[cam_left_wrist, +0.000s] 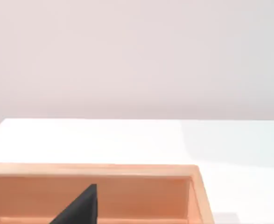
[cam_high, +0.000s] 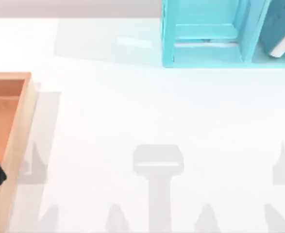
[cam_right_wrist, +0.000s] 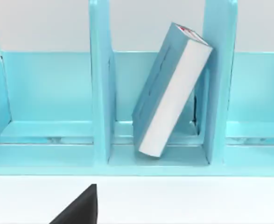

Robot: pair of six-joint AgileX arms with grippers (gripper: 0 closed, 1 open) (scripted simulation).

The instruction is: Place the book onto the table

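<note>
The book (cam_right_wrist: 172, 91) leans in the middle bay of the light-blue shelf unit (cam_right_wrist: 99, 93), tilted, its top corner with the red mark resting against the right-hand divider (cam_right_wrist: 219, 79) and its lower end on the shelf floor. From above, the shelf sits at the far right of the desk (cam_high: 147, 111), the book poking out at its right edge.

The right claw (cam_right_wrist: 78, 207) hovers over the desk in front of the shelf, a dark wedge of it showing. Whether it's open or closed, I can't tell, and it has hold of nothing that I can see.

The risk here, I'd say, is that lean. A pinch on the slanted cover could slip or twist, and the book could topple inside the bay or jam against a divider. Those two uprights crowd the approach, leaving little room beside the book.

On the left, the left claw (cam_left_wrist: 78, 207) sits parked over the wooden tray (cam_left_wrist: 200, 186), its state not readable either. The tray stands well apart from the shelf, so open desk lies between.
</note>
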